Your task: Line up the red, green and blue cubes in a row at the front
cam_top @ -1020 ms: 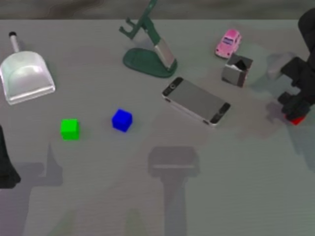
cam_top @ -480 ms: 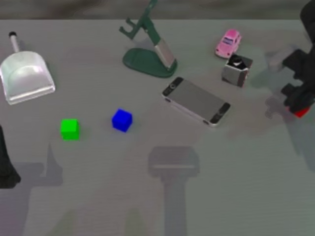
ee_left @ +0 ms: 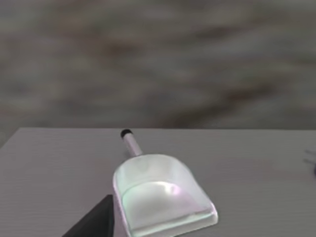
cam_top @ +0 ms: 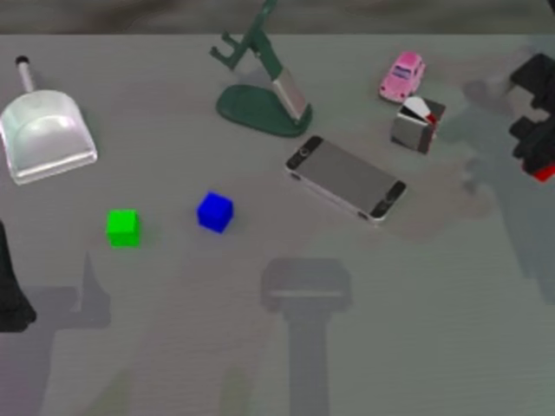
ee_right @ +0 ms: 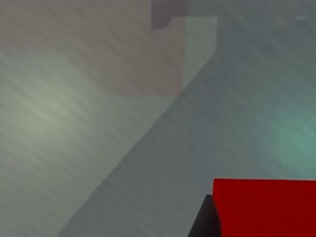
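The right hand [cam_top: 539, 156] was at the right edge of the tabletop [cam_top: 416, 295], closed on the red cube [cam_top: 545, 173]. The green cube [cam_top: 122, 227] and blue cube [cam_top: 214, 211] lay far to its left.

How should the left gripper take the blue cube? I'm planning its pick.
Judging by its pose, come straight down on the blue cube and close on two opposite flat side faces, jaws turned to match its slight rotation. Bare table surrounds it; the green cube sits well apart.

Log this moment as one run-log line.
right gripper: shut on red cube, raised at table's right edge | left arm: parked at left edge | green cube, blue cube: untouched, mid-left
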Robot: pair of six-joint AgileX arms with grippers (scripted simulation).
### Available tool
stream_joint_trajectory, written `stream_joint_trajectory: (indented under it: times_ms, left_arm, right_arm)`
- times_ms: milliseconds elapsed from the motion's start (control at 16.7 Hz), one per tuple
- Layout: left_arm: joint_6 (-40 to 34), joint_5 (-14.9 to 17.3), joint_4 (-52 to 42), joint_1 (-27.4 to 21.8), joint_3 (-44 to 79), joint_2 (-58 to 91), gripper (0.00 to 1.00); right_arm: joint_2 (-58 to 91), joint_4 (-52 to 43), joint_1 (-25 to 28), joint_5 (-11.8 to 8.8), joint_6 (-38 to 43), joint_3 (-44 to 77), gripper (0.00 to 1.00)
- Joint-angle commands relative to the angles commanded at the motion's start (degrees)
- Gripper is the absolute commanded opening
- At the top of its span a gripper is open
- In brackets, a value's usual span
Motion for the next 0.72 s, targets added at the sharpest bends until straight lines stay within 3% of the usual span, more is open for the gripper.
stream_joint_trajectory:
  times_ms: [180,360,720]
  left_arm:
    - [0.0,0.0,0.0,0.0,0.0,0.0,1.00]
    - [0.0,0.0,0.0,0.0,0.0,0.0,1.00]
    - [0.0,0.0,0.0,0.0,0.0,0.0,1.00]
  right_arm:
    - [0.3,0.0,0.2,0.0,0.8,0.1,0.00]
    - [1.1,-0.6,3.9,0.2,6.2,1.4,0.00]
    - [3.3,-3.1,18.4,0.8,31.0,5.2,0.00]
